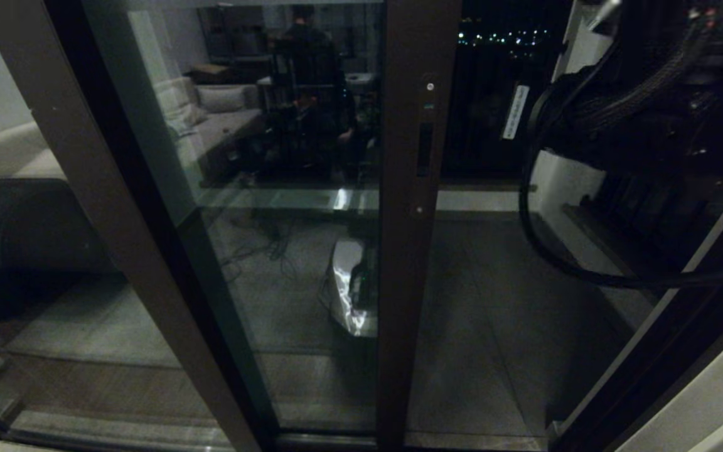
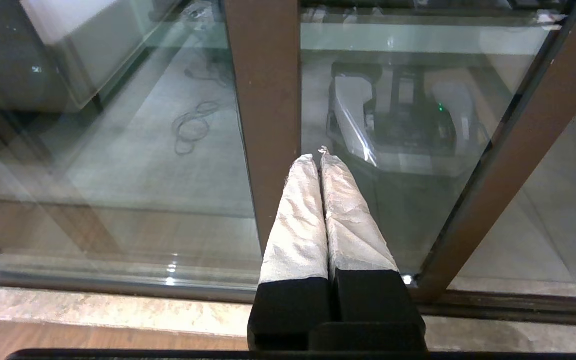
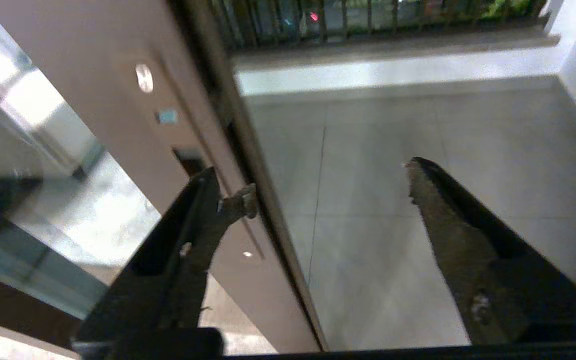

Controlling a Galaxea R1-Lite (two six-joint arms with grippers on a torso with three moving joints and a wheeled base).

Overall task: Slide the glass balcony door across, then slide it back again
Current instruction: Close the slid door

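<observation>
Beside the glass balcony door (image 1: 311, 207), which stands part-open, my right gripper (image 3: 330, 187) hangs near its stile edge; I judge sliding unfinished. My left gripper (image 2: 320, 160) sits closed, empty.

One glass balcony door (image 1: 311, 207), two grippers (image 2: 320, 159) (image 3: 328, 195)

Glass balcony door (image 1: 311, 207), brown frame, black slot handle (image 1: 424, 149), partly open
</observation>
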